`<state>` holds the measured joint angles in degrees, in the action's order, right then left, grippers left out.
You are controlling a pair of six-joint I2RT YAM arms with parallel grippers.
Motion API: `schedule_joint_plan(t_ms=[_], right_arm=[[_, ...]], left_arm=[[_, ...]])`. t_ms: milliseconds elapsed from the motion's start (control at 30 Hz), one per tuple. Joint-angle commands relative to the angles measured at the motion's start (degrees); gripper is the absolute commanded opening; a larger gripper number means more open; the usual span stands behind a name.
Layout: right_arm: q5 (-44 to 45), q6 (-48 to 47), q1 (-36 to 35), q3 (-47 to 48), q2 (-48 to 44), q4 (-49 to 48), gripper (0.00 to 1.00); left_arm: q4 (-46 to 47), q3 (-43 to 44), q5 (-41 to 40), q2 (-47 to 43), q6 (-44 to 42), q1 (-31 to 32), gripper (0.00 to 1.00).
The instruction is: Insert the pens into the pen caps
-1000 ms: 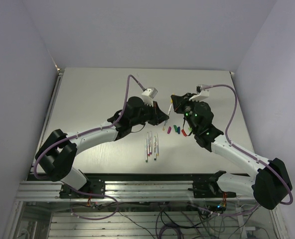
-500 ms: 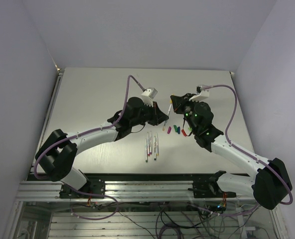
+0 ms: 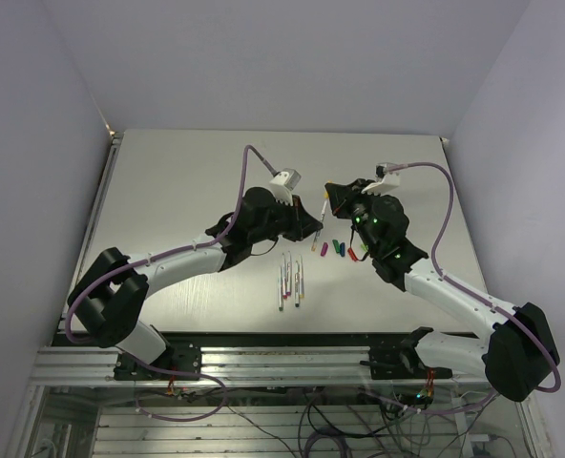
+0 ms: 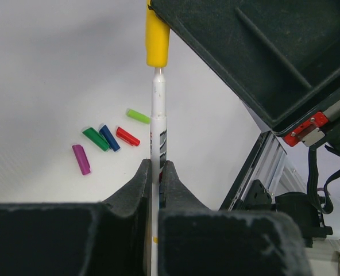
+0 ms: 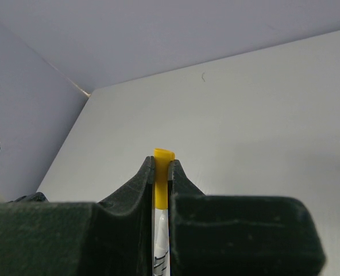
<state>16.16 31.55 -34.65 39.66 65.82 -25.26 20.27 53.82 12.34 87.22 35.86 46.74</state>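
My left gripper (image 4: 155,167) is shut on a whitish pen (image 4: 158,126) that points up at the yellow cap (image 4: 157,40). The pen's tip sits at the cap's mouth. My right gripper (image 5: 161,164) is shut on that yellow cap (image 5: 161,178), with the pen's barrel (image 5: 161,241) showing below it between the fingers. From above, the left gripper (image 3: 314,227) and right gripper (image 3: 331,194) meet over the table's middle. Loose caps lie on the table: purple (image 4: 81,159), dark green (image 4: 95,138), blue (image 4: 109,138), red (image 4: 127,136) and light green (image 4: 138,116). Several more pens (image 3: 290,279) lie side by side nearer the front.
The loose caps (image 3: 340,249) lie just in front of the two grippers. The right arm's black body (image 4: 262,57) fills the upper right of the left wrist view. The table's metal front rail (image 3: 263,339) runs along the near edge; walls close in the back and sides.
Almost nothing: the right gripper has shifted a touch, and both grippers stay shut on the pen and the yellow cap.
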Motion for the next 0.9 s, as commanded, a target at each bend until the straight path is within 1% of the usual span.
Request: schedule_joint_plan(t_ms=[0, 233, 600, 867], right_arm=[[-0.6, 0.6, -0.2, -1.2, 0.1, 0.2, 0.00], [1.3, -1.1, -0.2, -1.0, 0.0, 0.4, 0.00], [1.8, -1.9, -0.2, -0.4, 0.5, 0.1, 0.00], [-1.2, -0.3, -0.2, -0.4, 0.9, 0.1, 0.00]], left_arm=[[5.3, -0.3, -1.3, -1.2, -0.2, 0.4, 0.07], [6.9, -1.5, -0.5, -2.4, -1.0, 0.4, 0.07], [6.1, -1.8, 0.1, -2.6, -1.3, 0.4, 0.07], [7.5, -2.1, -0.7, -2.0, -0.4, 0.3, 0.07]])
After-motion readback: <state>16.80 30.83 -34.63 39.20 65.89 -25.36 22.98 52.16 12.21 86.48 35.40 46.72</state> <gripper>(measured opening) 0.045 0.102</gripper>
